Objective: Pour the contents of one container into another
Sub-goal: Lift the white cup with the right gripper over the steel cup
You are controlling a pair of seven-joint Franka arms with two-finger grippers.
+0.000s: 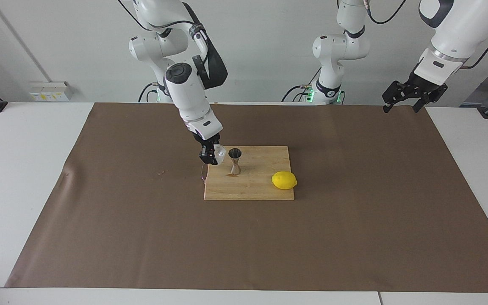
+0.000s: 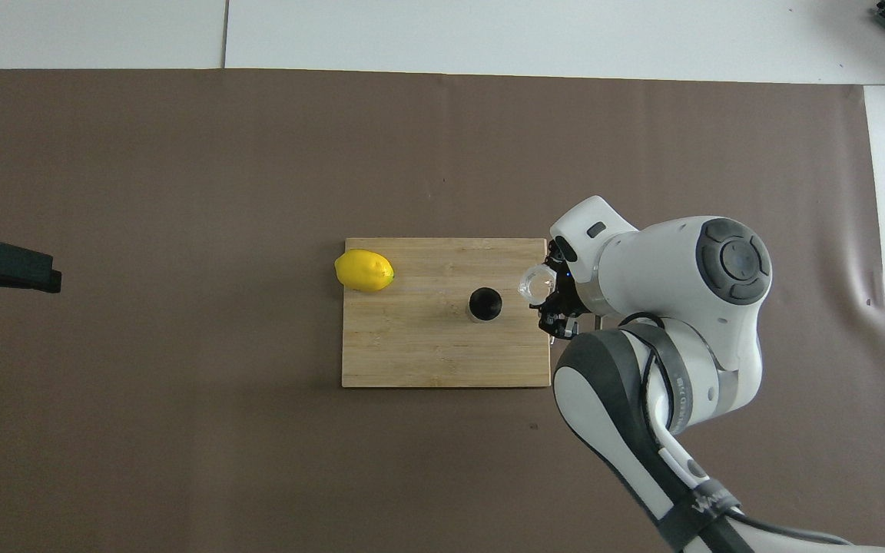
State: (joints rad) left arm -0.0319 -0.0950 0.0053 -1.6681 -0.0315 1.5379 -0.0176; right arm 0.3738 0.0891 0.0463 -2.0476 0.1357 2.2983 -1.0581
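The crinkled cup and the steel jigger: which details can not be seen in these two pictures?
- Crinkled cup contents: too small in both views.
- Steel jigger fill level: its mouth shows only dark overhead.
- Right gripper fingers: partly hidden by the arm overhead.
- Left gripper: cut off by the overhead view's edge.

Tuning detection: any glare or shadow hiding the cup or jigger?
Facing view: clear cup in the right tool reads pale, edges faint; jigger casts a short soft shadow on the board. Overhead view: jigger shows only as a dark mouth; cup glints.
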